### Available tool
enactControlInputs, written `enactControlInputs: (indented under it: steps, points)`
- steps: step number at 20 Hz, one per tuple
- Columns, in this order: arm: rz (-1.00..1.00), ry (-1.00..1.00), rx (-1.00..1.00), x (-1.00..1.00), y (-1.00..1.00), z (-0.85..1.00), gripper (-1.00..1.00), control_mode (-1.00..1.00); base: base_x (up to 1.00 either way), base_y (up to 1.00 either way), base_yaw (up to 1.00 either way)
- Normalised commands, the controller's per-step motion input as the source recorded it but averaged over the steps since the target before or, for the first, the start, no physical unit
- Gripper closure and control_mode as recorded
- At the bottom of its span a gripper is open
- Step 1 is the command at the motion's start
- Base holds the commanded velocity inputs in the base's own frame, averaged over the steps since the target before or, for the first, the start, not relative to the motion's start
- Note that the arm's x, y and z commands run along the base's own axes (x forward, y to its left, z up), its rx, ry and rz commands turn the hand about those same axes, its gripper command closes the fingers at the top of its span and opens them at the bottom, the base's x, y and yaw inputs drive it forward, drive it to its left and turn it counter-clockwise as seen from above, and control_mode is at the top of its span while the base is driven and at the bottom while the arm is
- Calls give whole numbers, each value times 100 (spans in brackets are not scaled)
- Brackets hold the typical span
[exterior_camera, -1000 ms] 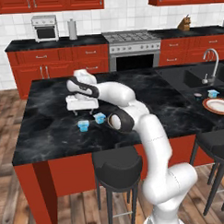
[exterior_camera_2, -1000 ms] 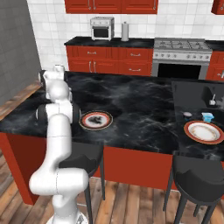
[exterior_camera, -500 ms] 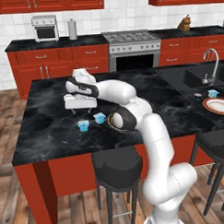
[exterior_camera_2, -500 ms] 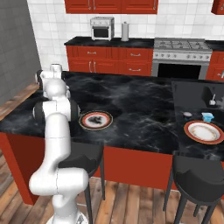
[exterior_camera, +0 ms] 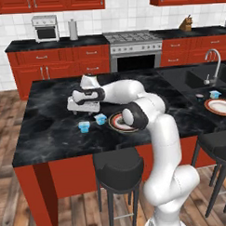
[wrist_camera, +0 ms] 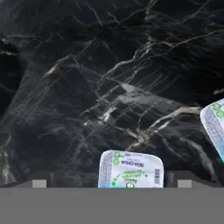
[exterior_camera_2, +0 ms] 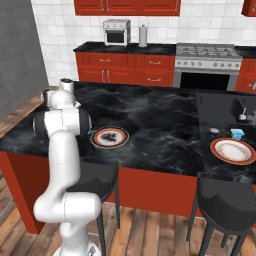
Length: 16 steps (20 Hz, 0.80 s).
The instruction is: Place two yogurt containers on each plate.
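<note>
Two light blue yogurt containers (exterior_camera: 84,127) (exterior_camera: 100,118) lie on the black marble island, left of a red-rimmed plate (exterior_camera: 116,123) that my elbow partly hides. My gripper (exterior_camera: 83,110) hangs just behind them, open and holding nothing. In the hand view one tub (wrist_camera: 131,169) lies on the counter between the wide-apart fingertips (wrist_camera: 39,182), and another tub (wrist_camera: 215,124) shows at the right edge. The second plate (exterior_camera: 220,107) sits far right with a blue tub (exterior_camera: 215,94) and a small dark round tub (exterior_camera: 200,96) behind it. The right base view shows both plates (exterior_camera_2: 109,137) (exterior_camera_2: 233,150).
The sink and faucet (exterior_camera: 210,66) lie behind the right plate. Black stools (exterior_camera: 118,168) stand along the island's front edge. A stove (exterior_camera: 132,37) and red cabinets line the back wall.
The hand has shifted only slightly above the counter. Its jaws stay wide open. The tubs and plates lie where they were.
</note>
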Motion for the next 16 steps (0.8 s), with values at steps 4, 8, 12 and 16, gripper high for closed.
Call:
enactControlInputs:
  steps: [4, 8, 12, 16]
  points:
    - [0, -17, 7, 0, 0, -28, -100, -100, 0, 0, 0]
    - [0, -3, 0, 0, 0, -11, -100, -100, 0, 0, 0]
    - [0, 0, -4, -2, 0, 24, -100, -100, 0, 0, 0]
    - [0, 5, -10, -1, 0, 9, -100, -100, 0, 0, 0]
